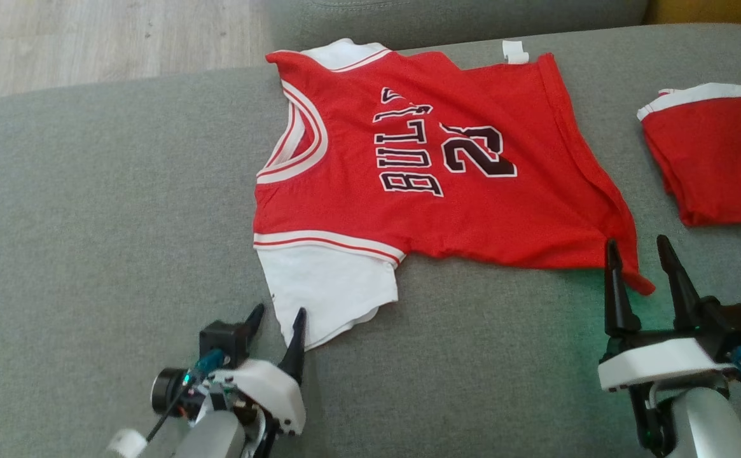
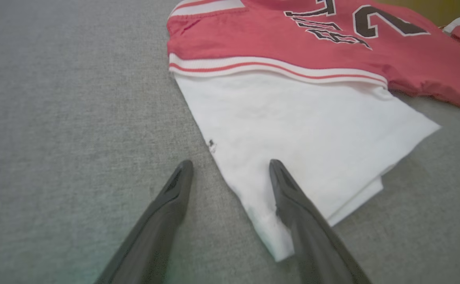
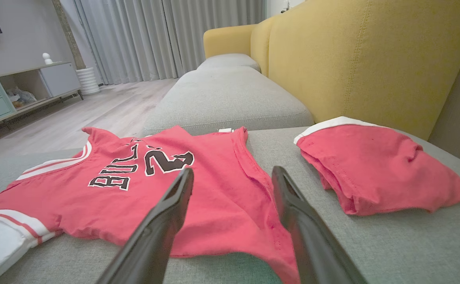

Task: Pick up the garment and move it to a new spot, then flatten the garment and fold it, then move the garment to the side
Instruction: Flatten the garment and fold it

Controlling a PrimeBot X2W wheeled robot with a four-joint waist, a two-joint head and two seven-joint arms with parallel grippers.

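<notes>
The garment is a red jersey with white sleeves and black lettering, spread flat on the grey sofa seat. My left gripper is open at the near white sleeve, one finger over the sleeve's corner and the other over bare cushion. My right gripper is open at the jersey's near right hem corner, its fingers straddling that red corner. Neither gripper holds anything.
A second red item with a white band lies folded at the right of the seat. The yellow backrest rises behind it. Wooden floor lies past the seat's far left edge, with bare cushion to the left.
</notes>
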